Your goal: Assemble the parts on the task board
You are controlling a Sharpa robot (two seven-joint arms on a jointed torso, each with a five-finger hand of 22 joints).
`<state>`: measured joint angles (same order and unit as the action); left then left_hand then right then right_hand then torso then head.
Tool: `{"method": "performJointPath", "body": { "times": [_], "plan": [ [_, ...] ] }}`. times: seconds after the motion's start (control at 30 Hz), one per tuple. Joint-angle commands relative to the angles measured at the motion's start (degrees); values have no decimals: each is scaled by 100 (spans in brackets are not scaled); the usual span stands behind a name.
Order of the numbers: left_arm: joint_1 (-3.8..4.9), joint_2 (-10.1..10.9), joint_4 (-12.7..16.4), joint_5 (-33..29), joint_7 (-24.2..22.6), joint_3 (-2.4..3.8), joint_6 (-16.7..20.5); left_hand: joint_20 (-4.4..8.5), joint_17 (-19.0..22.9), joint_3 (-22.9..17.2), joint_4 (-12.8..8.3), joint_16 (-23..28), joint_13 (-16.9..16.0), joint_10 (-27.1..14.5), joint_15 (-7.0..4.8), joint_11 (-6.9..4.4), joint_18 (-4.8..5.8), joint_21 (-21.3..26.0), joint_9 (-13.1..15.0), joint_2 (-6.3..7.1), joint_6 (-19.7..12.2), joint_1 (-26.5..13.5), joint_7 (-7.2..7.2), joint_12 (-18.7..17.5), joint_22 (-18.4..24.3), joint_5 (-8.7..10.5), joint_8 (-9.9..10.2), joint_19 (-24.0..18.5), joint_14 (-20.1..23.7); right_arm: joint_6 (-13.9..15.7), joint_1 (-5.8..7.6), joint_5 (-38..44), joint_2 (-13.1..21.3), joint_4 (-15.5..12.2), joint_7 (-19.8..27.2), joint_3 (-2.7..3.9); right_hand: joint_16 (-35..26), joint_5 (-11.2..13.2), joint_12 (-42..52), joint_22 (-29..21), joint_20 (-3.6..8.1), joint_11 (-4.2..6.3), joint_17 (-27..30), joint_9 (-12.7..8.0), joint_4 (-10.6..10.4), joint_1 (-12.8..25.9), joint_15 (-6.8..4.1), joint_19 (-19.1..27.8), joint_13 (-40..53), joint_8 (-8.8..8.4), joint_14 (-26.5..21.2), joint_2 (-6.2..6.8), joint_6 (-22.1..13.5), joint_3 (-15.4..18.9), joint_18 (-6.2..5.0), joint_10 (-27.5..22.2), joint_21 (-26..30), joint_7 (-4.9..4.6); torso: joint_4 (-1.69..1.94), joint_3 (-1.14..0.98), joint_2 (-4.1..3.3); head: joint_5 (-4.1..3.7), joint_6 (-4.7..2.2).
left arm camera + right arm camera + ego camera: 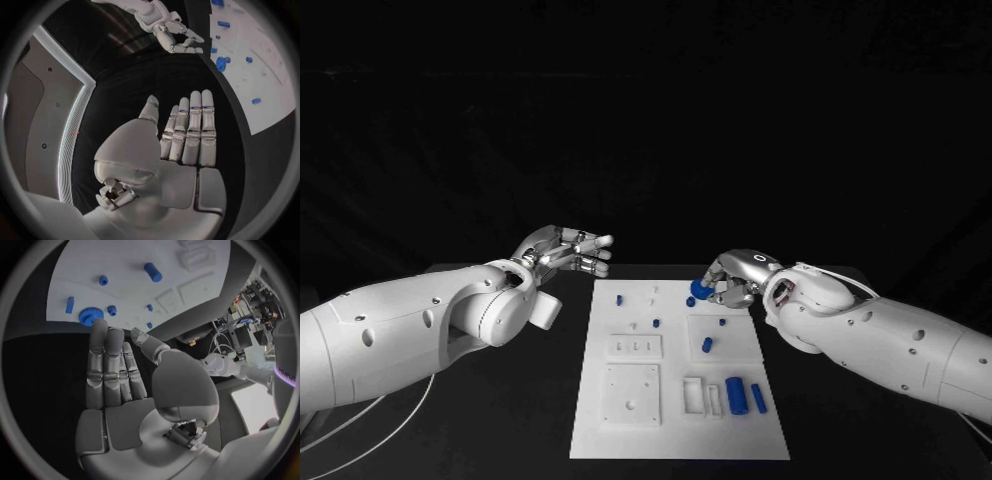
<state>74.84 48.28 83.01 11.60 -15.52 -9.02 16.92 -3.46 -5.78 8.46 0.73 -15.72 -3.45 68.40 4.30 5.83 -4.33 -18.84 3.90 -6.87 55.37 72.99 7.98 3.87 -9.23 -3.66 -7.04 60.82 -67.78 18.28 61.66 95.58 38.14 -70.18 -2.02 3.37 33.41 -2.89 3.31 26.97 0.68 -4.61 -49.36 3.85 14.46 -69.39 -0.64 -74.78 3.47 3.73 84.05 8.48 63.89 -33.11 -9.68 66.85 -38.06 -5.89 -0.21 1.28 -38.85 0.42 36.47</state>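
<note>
The white task board [678, 438] lies in the middle of the black table. A blue gear [700, 290] sits near its far right edge. My right hand [737, 279] hovers beside the gear with fingers [99, 352] bent down towards it and the thumb apart, holding nothing. The gear [91, 316] lies just past those fingertips; I cannot tell whether they touch it. My left hand [568, 251] is raised off the board's far left corner, fingers [189, 132] straight and side by side, empty. Two blue cylinders [737, 390] [759, 398] lie at the near right of the board.
Small blue pegs [619, 298] [655, 323] [721, 322] and a short blue piece [708, 346] stand on the board. White raised plates [635, 346] [633, 392] and a white frame [701, 396] occupy its near half. Black table [516, 420] runs along both sides.
</note>
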Motion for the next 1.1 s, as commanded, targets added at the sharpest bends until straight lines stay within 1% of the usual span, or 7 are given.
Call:
{"method": "performJointPath", "body": {
  "times": [0.03,0.1,0.17,0.23,0.4,0.73,1.1],
  "plan": [
    [47,51,126,54,-43,28,-223,12,-9,42,30,-19,-8,-20,19,36,73,-37,5,63,0,-82,40,6,-9,60,27,-25,-13,506,-60,1100,-61,-12,-604,-3,118,16,3,138,90,-8,-86,2,-6,1,-1,-14,-5,-8,111,83,63,-89,29,-30,-103,-5,13,36,-188,-7,-35],
    [68,91,197,56,-10,41,-213,9,-9,38,29,-15,-8,-35,23,41,75,-33,6,83,-4,-82,43,4,-6,64,28,-35,-6,593,-97,1258,-104,-1,-710,-10,205,13,1,364,132,-5,-88,2,-49,8,-5,47,-6,-9,77,152,70,-211,83,-26,-173,-6,18,45,-236,-11,-32],
    [85,124,253,57,19,49,-214,1,-3,48,34,1,-7,-60,33,50,81,-20,6,120,-11,-97,47,0,2,74,32,-60,20,658,-121,1369,-138,11,-789,-15,218,17,1,385,130,-6,-85,0,-43,1,-4,34,-5,-13,88,168,62,-214,82,-35,-179,-5,16,56,-284,-10,-45],
    [102,159,315,60,48,55,-218,-5,6,72,37,20,-6,-84,43,59,86,-6,5,165,-16,-116,51,-8,9,84,37,-78,44,722,-141,1488,-172,23,-890,-20,236,17,3,417,130,-10,-77,0,-32,-9,-1,14,-5,-10,101,187,66,-239,82,-46,-190,-10,17,64,-321,-15,-20],
    [126,201,402,66,83,63,-234,-18,61,92,61,121,-11,-121,53,68,82,58,7,208,-11,-122,60,4,53,85,83,-59,12,840,-164,1665,-243,50,-1070,-25,292,20,1,565,137,-10,-18,-2,-18,6,-3,8,-6,-13,92,235,59,-348,89,-38,-189,-21,39,79,-411,-49,-36],
    [135,198,421,74,111,67,-261,-14,68,93,62,139,-7,-121,53,71,86,76,6,211,-10,-121,60,-8,66,90,94,-43,-2,1073,-173,1896,-294,48,-1361,-25,398,18,1,815,143,-9,83,-2,2,7,-6,-11,-6,-12,68,277,73,-486,91,-29,-121,-28,82,96,-491,-72,-48],
    [146,166,401,78,110,70,-275,-12,72,96,69,154,-7,-130,52,74,84,92,6,210,-13,-130,64,-6,78,89,103,-27,-13,993,-173,1821,-449,237,-1316,-25,496,19,-6,1116,137,-14,207,-2,-32,11,1,-56,-8,-8,39,274,60,-498,87,-61,92,-28,117,120,-567,-95,-74]
  ]
}}
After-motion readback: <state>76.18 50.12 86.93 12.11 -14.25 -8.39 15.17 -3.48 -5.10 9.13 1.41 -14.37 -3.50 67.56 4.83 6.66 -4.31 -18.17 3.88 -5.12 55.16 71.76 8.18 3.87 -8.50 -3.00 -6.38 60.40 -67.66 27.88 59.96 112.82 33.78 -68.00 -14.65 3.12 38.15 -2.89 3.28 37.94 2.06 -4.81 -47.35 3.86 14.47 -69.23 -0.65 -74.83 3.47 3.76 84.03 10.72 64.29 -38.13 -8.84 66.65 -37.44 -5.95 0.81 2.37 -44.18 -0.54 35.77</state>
